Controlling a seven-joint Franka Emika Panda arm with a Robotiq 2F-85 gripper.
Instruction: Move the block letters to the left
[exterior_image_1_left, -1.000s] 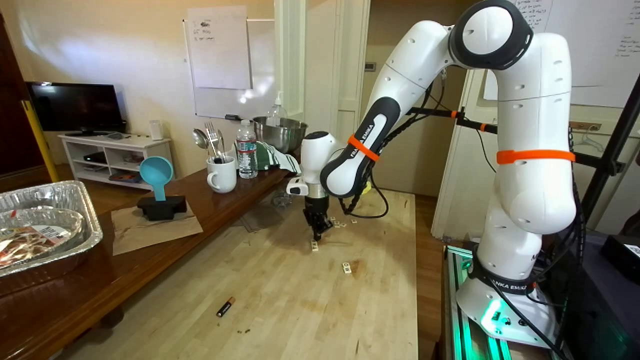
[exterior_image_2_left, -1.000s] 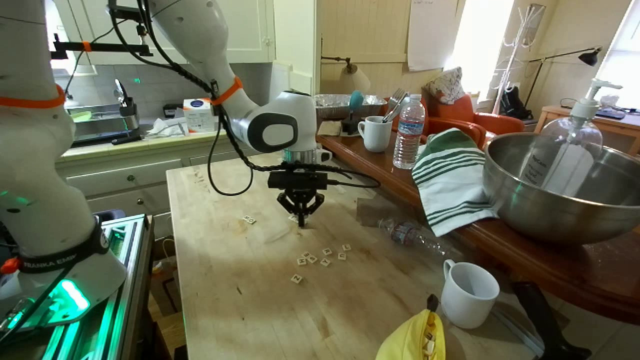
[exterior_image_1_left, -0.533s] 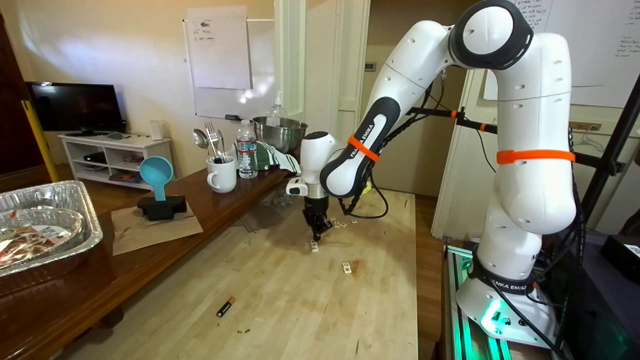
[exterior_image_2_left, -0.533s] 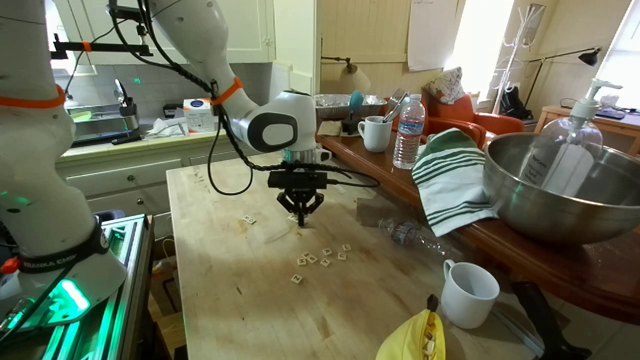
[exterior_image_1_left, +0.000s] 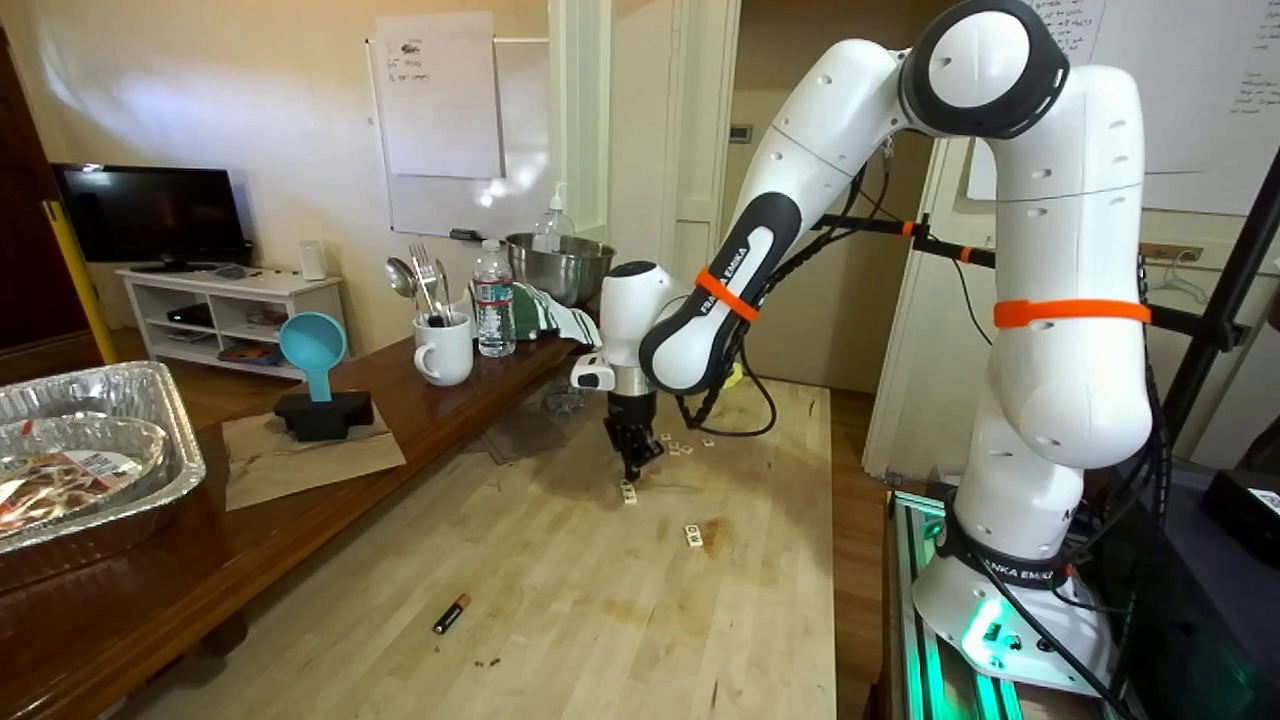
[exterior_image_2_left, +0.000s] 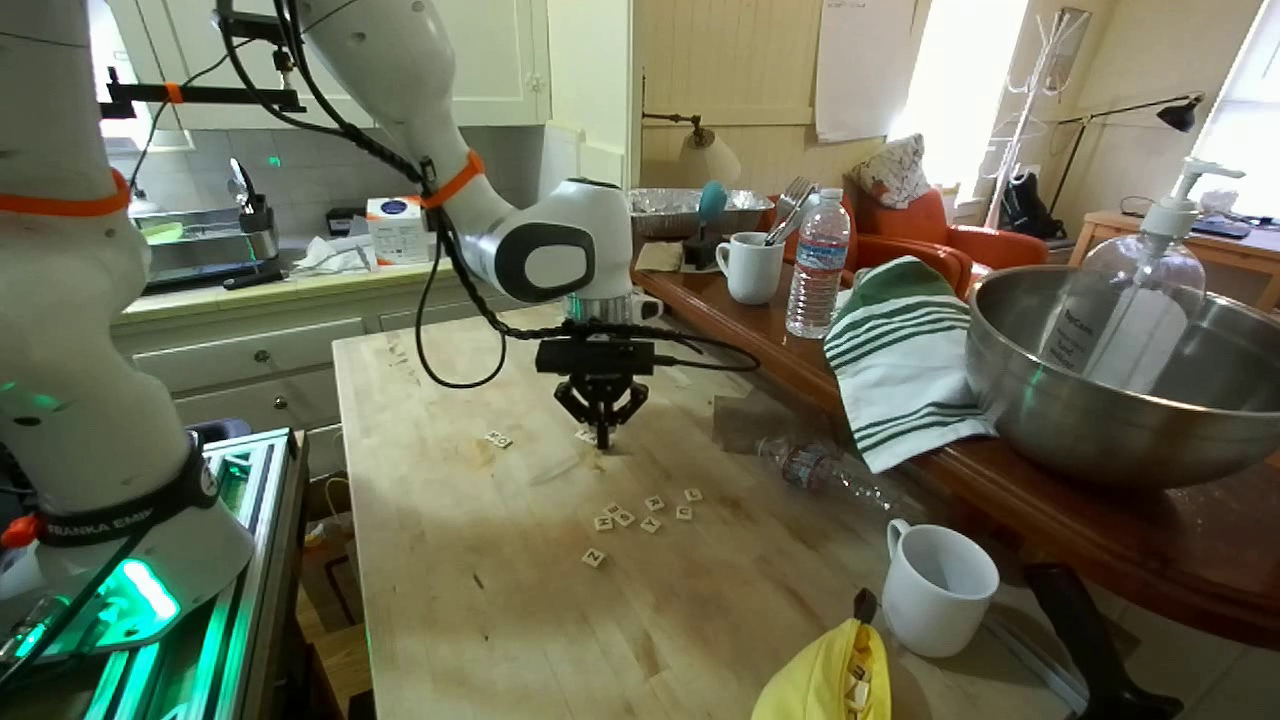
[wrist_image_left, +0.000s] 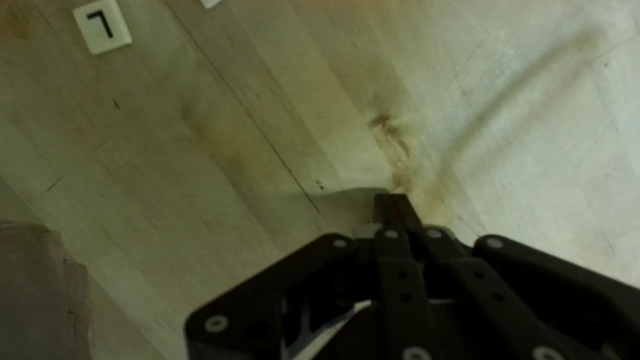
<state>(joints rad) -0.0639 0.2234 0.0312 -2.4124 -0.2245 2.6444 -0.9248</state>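
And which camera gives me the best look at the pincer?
The wrist view: the pincer is largest there, its fingers shut together, though the bottom edge crops it. Both exterior views show it smaller, pointing down at the tabletop.

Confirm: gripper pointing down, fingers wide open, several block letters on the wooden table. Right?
Not quite: the gripper is shut, not wide open; the wrist view shows its fingers together at the tips. The rest holds: it points down, and several block letters lie on the wooden table.
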